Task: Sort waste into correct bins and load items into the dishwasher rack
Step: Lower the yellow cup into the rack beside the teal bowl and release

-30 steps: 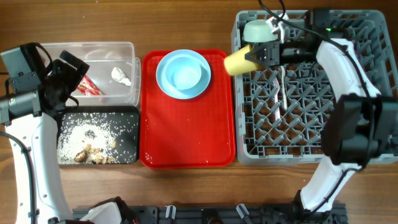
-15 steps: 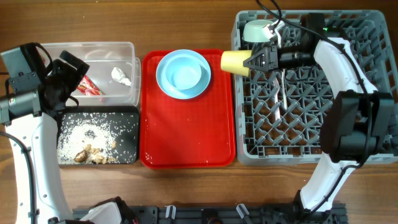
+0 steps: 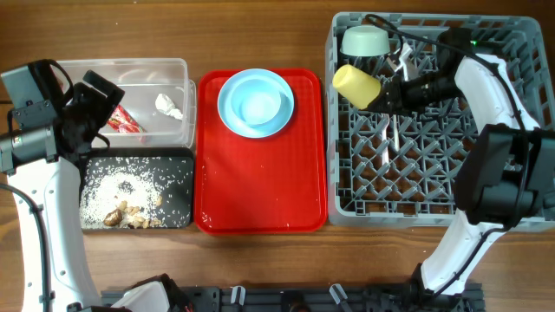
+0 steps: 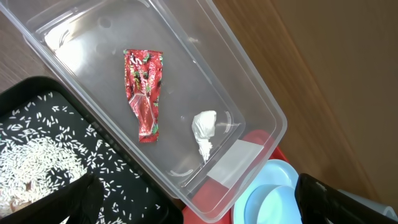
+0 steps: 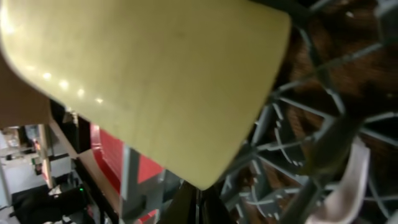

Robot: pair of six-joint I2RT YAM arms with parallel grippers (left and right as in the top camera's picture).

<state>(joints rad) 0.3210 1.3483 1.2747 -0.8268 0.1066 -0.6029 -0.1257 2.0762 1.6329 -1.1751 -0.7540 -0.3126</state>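
My right gripper [image 3: 382, 92] is shut on the small yellow cup [image 3: 356, 85] and holds it tilted over the left side of the grey dishwasher rack [image 3: 486, 173]. The cup fills the upper left part of the right wrist view [image 5: 143, 74]. The pale green bowl [image 3: 364, 41] sits upside down in the rack's back left corner. The white spoon and fork [image 3: 395, 126] lie in the rack. The small light-blue bowl [image 3: 257, 102] sits in the light-blue plate [image 3: 227, 115]. My left gripper [image 4: 199, 208] is open and empty over the clear tub [image 4: 81, 37], which holds the red wrapper [image 4: 144, 93] and white tissue [image 4: 204, 130].
The red tray [image 3: 260, 186] lies between the bins and the rack and carries the plate. The black tray [image 3: 182, 156] in front of the clear tub [image 3: 178, 65] holds rice [image 3: 117, 186] and brown food bits [image 3: 121, 217]. Wooden table surrounds everything.
My right gripper has carried the yellow cup to the right, from over the rack's left wall to inside the rack, and tilted it. The left arm has not moved.
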